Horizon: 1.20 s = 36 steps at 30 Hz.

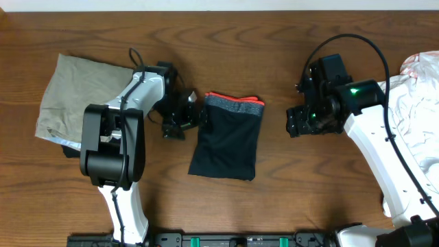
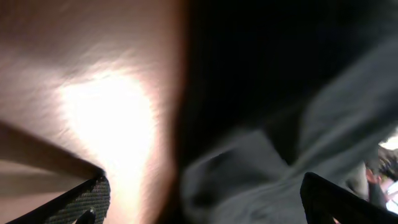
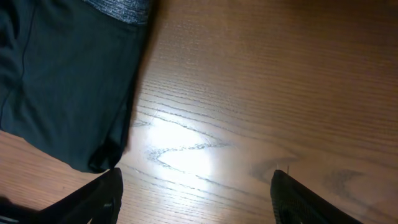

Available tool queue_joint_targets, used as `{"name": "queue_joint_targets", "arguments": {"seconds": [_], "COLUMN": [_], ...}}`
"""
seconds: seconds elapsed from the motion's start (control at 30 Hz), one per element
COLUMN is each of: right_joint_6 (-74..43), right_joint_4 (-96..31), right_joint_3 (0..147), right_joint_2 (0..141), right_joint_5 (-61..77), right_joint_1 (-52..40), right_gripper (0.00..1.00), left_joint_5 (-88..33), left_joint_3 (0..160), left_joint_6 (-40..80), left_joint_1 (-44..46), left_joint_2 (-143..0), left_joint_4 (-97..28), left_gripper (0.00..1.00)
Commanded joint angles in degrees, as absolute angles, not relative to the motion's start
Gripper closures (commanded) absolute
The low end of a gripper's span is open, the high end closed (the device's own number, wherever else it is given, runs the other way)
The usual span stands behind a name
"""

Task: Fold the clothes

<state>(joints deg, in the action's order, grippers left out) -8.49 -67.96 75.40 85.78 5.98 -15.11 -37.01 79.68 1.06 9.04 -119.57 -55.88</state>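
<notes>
Overhead view of a wooden table (image 1: 274,41) with two robot arms. The clothes, black trousers (image 1: 226,144) folded into a compact rectangle, lie flat between the two grippers. Their grey waistband (image 1: 234,106), edged in orange-red, is at the far end from the arm bases.

The left gripper (image 1: 184,118) sits just beside the trousers' edge near the waistband. In its wrist view its fingers (image 2: 87,199) are spread wide, with blurred dark fabric and bare table beneath them and nothing clamped.

The right gripper (image 1: 296,123) is on the other side of the trousers, a little apart from them. Its fingers (image 3: 99,196) are also spread wide over bare wood, and a corner of the trousers lies just ahead of one fingertip.

A khaki-grey garment (image 1: 68,92) lies beyond the left arm. White fabrics (image 1: 422,103) lie beyond the right arm.
</notes>
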Motion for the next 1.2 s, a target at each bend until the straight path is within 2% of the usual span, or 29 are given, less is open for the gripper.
{"name": "queue_joint_targets", "arguments": {"seconds": [0.0, 0.4, 0.43, 0.47, 0.5, 0.53, 0.6, 0.63, 0.67, 0.73, 0.87, 1.07, 1.17], "right_joint_6": [-7.66, -7.88, -7.86, -7.86, -7.86, -7.86, -7.86, -7.86, -7.84, -7.81, -7.55, -7.18, -7.18], "right_joint_4": [-67.96, -68.6, -68.6, -68.58, -68.6, -68.6, -68.64, -68.64, -68.62, -68.64, -68.55, -68.58, -68.53], "right_joint_3": [75.96, 75.96, 75.96, 75.96, 75.96, 75.96, 75.96, 75.96, 75.96, 75.96, 75.96, 75.96, 75.96], "right_joint_2": [85.47, 85.45, 85.45, 85.45, 85.45, 85.45, 85.45, 85.45, 85.45, 85.45, 85.45, 85.45, 85.45], "right_joint_5": [5.85, 6.31, 6.48, 6.48, 6.46, 6.46, 6.48, 6.46, 6.46, 6.46, 6.44, 6.44, 6.44], "right_joint_1": [-14.52, -14.55, -14.55, -14.55, -14.55, -14.55, -14.55, -14.55, -14.55, -14.55, -14.52, -14.52, -14.52], "right_gripper": [0.26, 0.27, 0.27, 0.27, 0.27, 0.27, 0.27, 0.27, 0.27, 0.27, 0.27, 0.26, 0.26], "left_joint_5": [-41.63, -43.35, -43.35, -43.31, -43.31, -43.31, -43.31, -43.29, -43.29, -43.27, -42.06, -26.81, -23.03], "left_joint_3": [79.33, 72.6, 72.25, 72.05, 71.94, 71.94, 71.94, 71.94, 71.94, 71.94, 72.36, 78.26, 81.28], "left_joint_6": [-4.16, -0.75, -0.75, -0.8, -0.82, -0.82, -1.72, -1.83, -1.87, -1.89, -1.87, -1.91, -1.89], "left_joint_1": [10.0, 13.52, 14.0, 14.44, 14.81, 15.14, 15.79, 15.99, 16.1, 16.1, 15.84, 14.72, 13.32], "left_joint_2": [-120.55, -120.62, -120.62, -120.62, -120.62, -120.62, -120.62, -120.62, -120.62, -120.62, -120.51, -116.95, -113.49], "left_joint_4": [-52.95, -49.52, -49.36, -49.32, -49.28, -49.15, -48.71, -48.49, -48.23, -47.53, -46.94, -54.35, -55.66], "left_gripper": [0.02, 0.01, 0.04, 0.11, 0.29, 0.43, 0.57, 0.59, 0.67, 0.94, 0.94, 0.94, 0.94]}}
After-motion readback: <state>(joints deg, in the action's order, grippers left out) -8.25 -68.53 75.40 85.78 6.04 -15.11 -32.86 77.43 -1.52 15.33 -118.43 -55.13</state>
